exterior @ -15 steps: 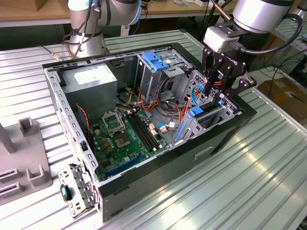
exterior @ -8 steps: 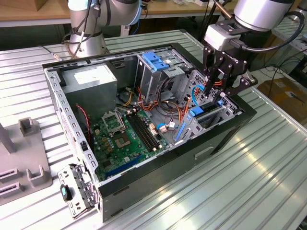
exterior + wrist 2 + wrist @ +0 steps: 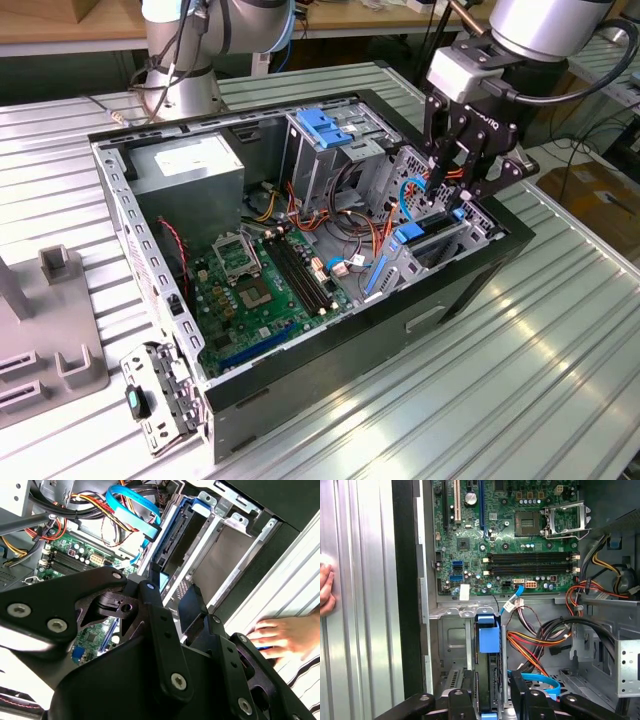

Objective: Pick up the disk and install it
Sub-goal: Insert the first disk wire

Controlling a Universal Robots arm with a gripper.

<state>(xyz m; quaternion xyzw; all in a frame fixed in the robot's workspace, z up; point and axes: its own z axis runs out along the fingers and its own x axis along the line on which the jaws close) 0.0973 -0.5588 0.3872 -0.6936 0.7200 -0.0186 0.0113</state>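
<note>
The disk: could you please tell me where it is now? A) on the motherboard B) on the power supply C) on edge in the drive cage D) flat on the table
C: the disk stands on edge in the cage, under the claw.

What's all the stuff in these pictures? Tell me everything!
Open black metal computer case: one, black, on the ribbed silver table.
Green circuit board: one, green, inside the case.
Grey power-supply box: one, grey, inside the case.
Silver-grey disk with blue plastic rails: one, in the drive bay.
Loose wires: many, orange, red, yellow, blue, beside the bay.
Grey stand: one, grey, exterior view's left.
Person's hand: one, on the table beside the case.
Robot's black claw: one, black, over the disk.
</note>
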